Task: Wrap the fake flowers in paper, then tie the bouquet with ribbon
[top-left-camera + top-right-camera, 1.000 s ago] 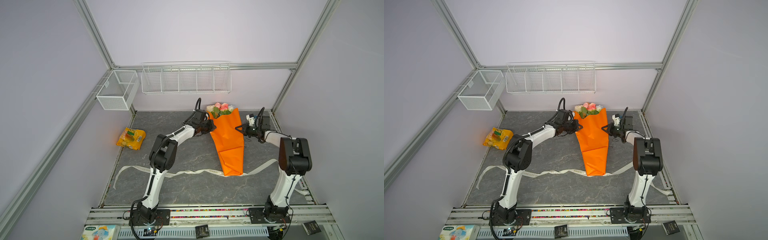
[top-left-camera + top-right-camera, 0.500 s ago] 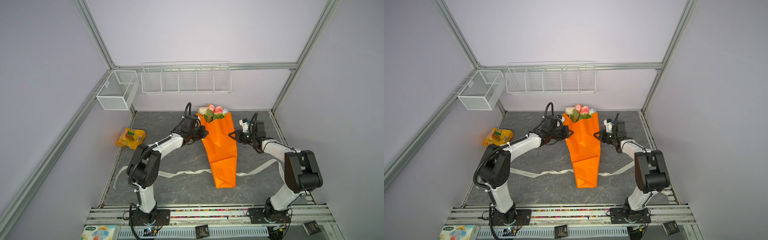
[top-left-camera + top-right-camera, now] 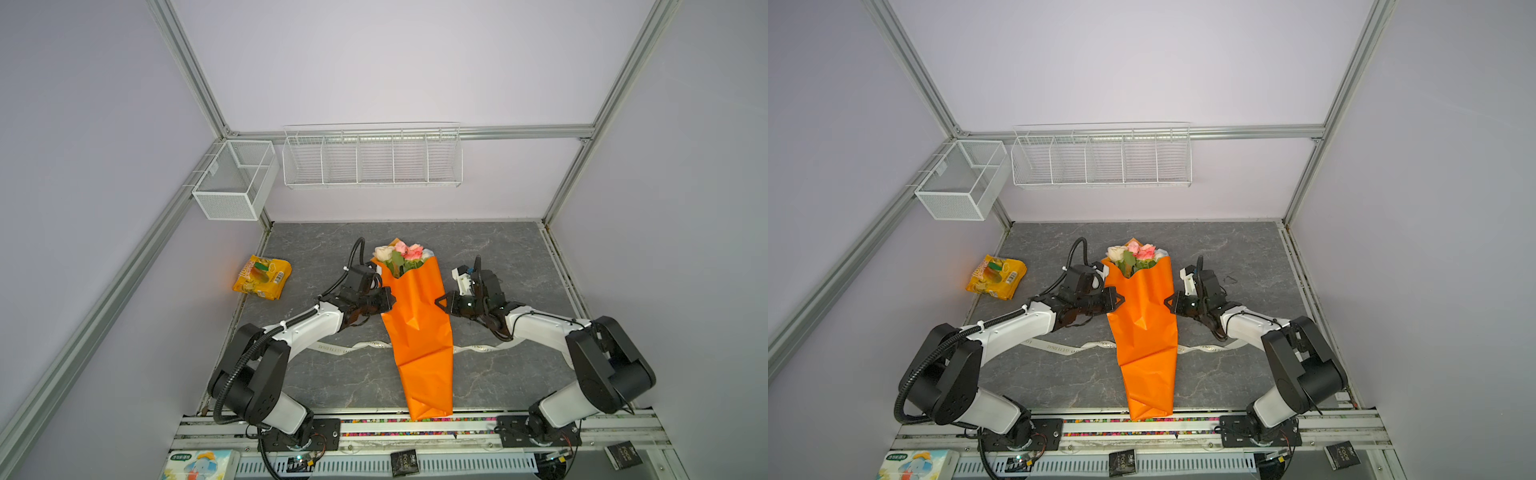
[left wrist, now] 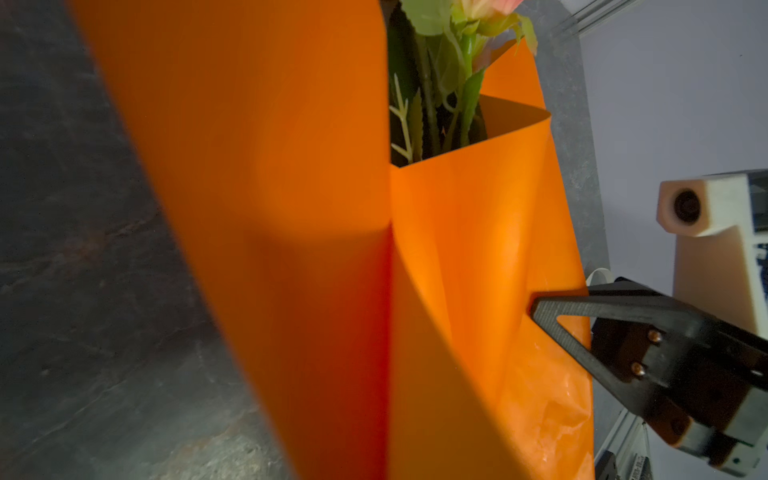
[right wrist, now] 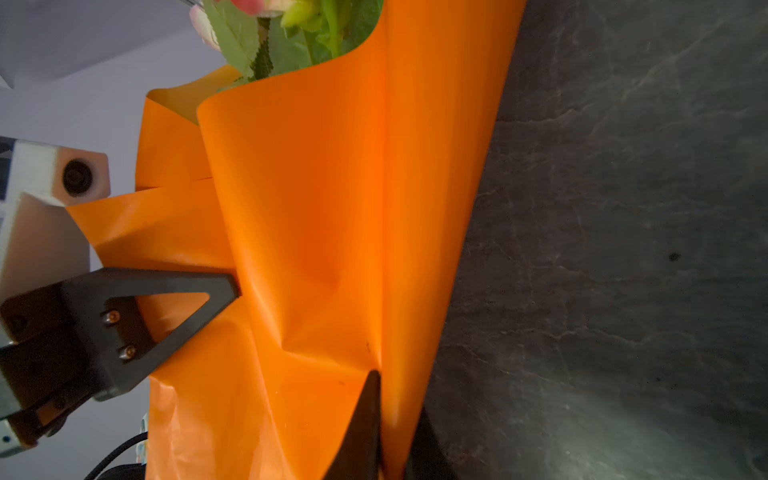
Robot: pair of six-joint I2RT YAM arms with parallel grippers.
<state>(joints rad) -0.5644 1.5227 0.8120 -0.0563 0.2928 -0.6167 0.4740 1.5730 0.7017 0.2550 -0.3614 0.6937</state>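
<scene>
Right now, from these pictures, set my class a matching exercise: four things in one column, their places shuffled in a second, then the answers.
Things
1. bouquet of fake flowers
2. ribbon
3. yellow snack bag
4. wire rack

Places
A. mounted above the far edge of the table
B. pinched between the left gripper and the right gripper
C. near the table's left edge
D. flat on the table, passing under the bouquet

Pairs: 1-B, 2-D, 3-C, 4-A

Both top views show two robot arms [image 3: 307, 328] [image 3: 544, 328], one bouquet of fake flowers [image 3: 417, 332] in orange paper, one cream ribbon [image 3: 336, 347], one yellow snack bag [image 3: 262, 277], two white wire baskets [image 3: 232, 183] [image 3: 372, 158], one cartoon-printed pack [image 3: 195, 465] and two small black packets [image 3: 404, 462] [image 3: 623, 455].
</scene>
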